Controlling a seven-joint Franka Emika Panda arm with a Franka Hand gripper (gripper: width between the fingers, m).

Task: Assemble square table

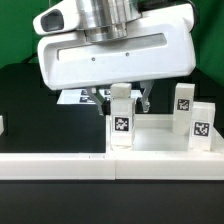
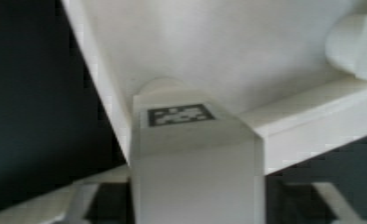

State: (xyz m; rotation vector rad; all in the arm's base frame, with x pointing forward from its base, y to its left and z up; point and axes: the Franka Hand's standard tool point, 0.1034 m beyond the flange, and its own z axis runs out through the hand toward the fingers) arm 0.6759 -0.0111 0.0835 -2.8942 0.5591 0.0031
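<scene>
1. At the exterior view's left, the black worktop (image 1: 20,100) runs bare toward a green backdrop; the long white rail (image 1: 60,165) crosses its near edge.
2. In the middle, the gripper (image 1: 120,98) hangs over an upright leg (image 1: 121,120) — jaws on either side, but whether they grip it I cannot tell. The leg probably stands on the tabletop (image 1: 150,135) for fitting.
3. Rightward, two more legs (image 1: 185,100) stand upright — already fitted at the tabletop's corners.
</scene>
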